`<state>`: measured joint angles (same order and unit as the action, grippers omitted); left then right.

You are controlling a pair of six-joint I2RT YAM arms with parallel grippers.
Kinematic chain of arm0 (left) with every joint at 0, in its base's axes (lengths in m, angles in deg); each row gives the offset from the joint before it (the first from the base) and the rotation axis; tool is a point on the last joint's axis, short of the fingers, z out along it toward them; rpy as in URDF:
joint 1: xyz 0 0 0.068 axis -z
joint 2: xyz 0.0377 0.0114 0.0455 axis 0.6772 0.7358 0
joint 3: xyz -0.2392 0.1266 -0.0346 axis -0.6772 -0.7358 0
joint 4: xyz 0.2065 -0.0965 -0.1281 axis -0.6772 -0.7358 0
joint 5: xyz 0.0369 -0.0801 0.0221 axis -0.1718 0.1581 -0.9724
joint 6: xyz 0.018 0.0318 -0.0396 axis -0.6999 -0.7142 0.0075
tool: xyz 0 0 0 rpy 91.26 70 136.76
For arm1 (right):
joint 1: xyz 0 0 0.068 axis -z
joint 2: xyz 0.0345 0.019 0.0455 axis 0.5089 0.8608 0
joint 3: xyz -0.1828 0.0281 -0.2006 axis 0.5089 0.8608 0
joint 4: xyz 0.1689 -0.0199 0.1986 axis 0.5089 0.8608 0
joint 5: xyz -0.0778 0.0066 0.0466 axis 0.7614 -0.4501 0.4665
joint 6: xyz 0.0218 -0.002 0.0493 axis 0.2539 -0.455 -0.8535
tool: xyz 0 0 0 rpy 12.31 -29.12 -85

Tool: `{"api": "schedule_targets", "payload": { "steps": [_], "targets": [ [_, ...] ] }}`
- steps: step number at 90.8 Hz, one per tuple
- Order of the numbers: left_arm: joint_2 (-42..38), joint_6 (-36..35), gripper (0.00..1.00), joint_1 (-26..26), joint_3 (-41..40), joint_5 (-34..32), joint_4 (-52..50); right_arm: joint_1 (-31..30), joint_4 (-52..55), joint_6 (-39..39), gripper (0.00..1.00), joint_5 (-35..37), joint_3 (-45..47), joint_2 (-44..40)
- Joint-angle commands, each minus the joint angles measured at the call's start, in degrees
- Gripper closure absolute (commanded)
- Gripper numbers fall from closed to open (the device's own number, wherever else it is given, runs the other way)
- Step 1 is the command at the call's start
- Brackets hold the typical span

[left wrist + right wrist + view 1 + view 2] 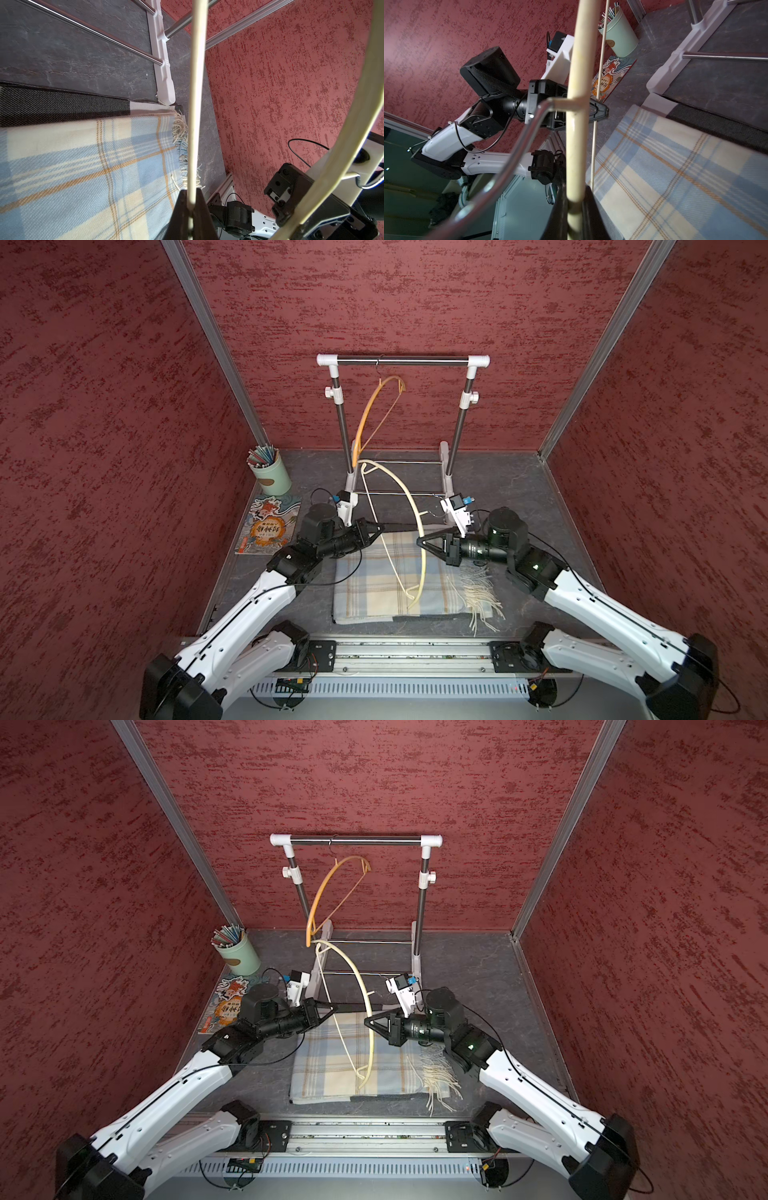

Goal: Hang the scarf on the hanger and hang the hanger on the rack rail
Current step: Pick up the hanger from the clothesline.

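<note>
In front of the rack [401, 361]: one plaid scarf [390, 576], folded flat on the table [498, 489]. Hangers, two: orange hanger [367, 408] hooked on the rack's rail; cream hanger [576, 135] held tilted over the scarf. Left of the rack: one pen cup [272, 477], one book [270, 531]. Arms, two, reaching inward: left gripper [380, 526] clamped on the cream hanger's thin bar, right gripper [420, 541] clamped on its curved arm.

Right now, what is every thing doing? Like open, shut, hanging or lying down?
cream hanger: held up in the air, not on the rack.
left gripper: shut on the cream hanger's thin bar.
right gripper: shut on the cream hanger's thick arm.
scarf: folded, lying flat under the cream hanger.
orange hanger: hooked on the rack's rail, empty.
pencil cup: upright, holding pencils.
book: closed, lying flat.
</note>
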<state>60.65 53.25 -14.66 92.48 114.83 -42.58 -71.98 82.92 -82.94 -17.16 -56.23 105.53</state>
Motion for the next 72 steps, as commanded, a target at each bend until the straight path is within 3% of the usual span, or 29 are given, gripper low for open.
{"api": "schedule_targets", "payload": {
  "steps": [1, 13, 15, 18, 21, 33, 41, 52, 63, 72],
  "targets": [
    [-2.5, 0.2, 1.0, 0.5, -1.4, 3.9, 1.8, 1.6, -3.6, -1.6, 1.0, 1.3, 0.3, 0.2],
    [-3.0, 0.6, 0.85, 0.1, -2.5, 3.6, 1.6, 2.1, -6.4, -4.8, 1.0, 0.1, 1.5, 0.2],
    [-3.1, 0.7, 0.75, 0.0, -2.6, 3.7, 1.5, 2.3, -6.6, -5.2, 1.0, 0.0, 1.6, 0.2],
    [-3.1, 0.7, 0.52, -0.2, -2.6, 3.5, 0.9, 2.6, -6.7, -5.8, 1.0, 0.0, 1.8, 0.2],
    [-3.2, 0.7, 0.37, -0.4, -2.4, 3.0, -0.1, 2.9, -6.7, -6.3, 1.0, 0.0, 2.0, 0.1],
    [-5.8, -0.1, 0.07, -3.0, -0.3, -3.1, -10.7, 4.2, -3.8, -8.1, 1.0, 2.4, 3.2, -0.2],
    [-8.9, -0.2, 0.02, -7.3, 0.0, -8.3, -19.2, 5.1, -2.8, -10.4, 1.0, 2.6, 5.2, 0.0],
    [-9.6, -0.7, 0.07, -14.8, -3.9, -4.7, -23.8, 5.3, -9.9, -16.8, 1.0, -0.1, 10.1, 1.2],
    [-7.6, -2.2, 0.13, -14.6, -6.8, -4.7, -27.0, 4.6, -21.3, -23.6, 1.0, -4.0, 13.5, 5.5],
    [-6.9, -1.5, 0.18, -13.6, -8.9, -8.3, -29.5, 2.3, -26.8, -25.4, 1.0, -4.5, 13.2, 9.9]
  ]
}}
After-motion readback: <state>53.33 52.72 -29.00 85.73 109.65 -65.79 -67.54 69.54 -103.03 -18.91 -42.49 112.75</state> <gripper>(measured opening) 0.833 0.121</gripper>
